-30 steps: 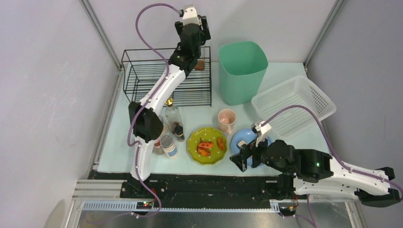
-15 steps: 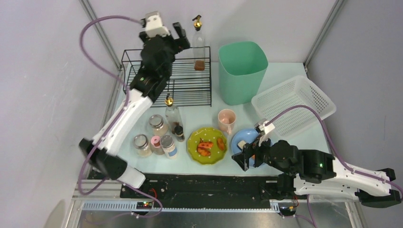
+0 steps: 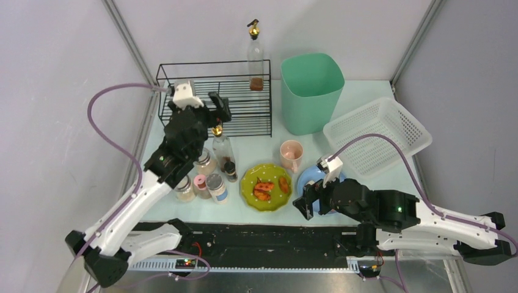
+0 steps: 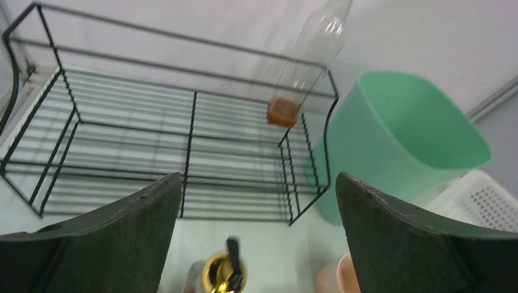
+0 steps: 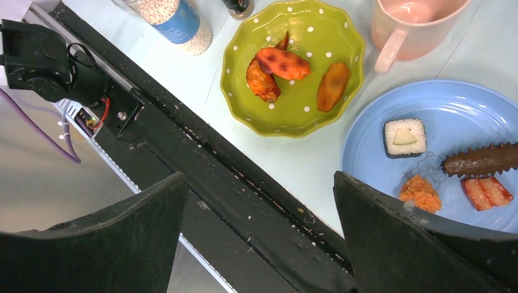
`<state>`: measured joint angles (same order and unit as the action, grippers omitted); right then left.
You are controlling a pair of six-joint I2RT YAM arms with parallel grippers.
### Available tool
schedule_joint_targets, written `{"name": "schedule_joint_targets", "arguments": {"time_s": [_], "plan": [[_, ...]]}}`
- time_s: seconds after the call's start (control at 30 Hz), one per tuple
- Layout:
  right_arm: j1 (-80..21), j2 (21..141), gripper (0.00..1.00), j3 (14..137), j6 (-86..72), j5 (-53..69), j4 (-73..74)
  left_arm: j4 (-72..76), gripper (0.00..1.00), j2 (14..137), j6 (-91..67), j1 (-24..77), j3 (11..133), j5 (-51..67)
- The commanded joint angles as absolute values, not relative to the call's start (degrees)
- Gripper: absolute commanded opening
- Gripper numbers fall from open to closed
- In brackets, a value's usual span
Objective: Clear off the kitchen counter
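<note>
While both tools stand spread wide and empty, the coming move turns on the left tool. It hangs over the left half of the pale mint-green matte table, with the upright clear glass bottle with a gold pourer cap directly beneath its gap, long axis vertical, just on the near side of the black wire rack. By that, the left arm looks far nearer it than the right tool, which hovers over the table's near edge by the round blue plate.

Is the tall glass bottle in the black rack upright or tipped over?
Upright: the glass bottle stands on its base in the black rack, gold spout uppermost.
</note>
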<state>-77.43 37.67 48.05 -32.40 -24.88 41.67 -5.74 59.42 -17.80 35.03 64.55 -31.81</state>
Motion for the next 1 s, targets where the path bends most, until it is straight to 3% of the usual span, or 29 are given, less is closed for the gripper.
{"name": "schedule_joint_targets", "arguments": {"time_s": [0.0,0.33,0.97], "plan": [[-77.18,38.76,0.93,50.82,-32.66,-24.43,39.82,-6.38,1.0,51.43,-22.42,35.92,58.1,-32.08],[-77.2,40.05,0.93,50.88,-32.05,-24.15,38.24,-12.37,1.0,43.06,-22.75,38.61,50.3,-33.02],[-77.43,41.49,0.93,50.79,-32.87,-24.42,38.0,-15.19,1.0,51.81,-21.08,46.5,47.81,-52.16]]}}
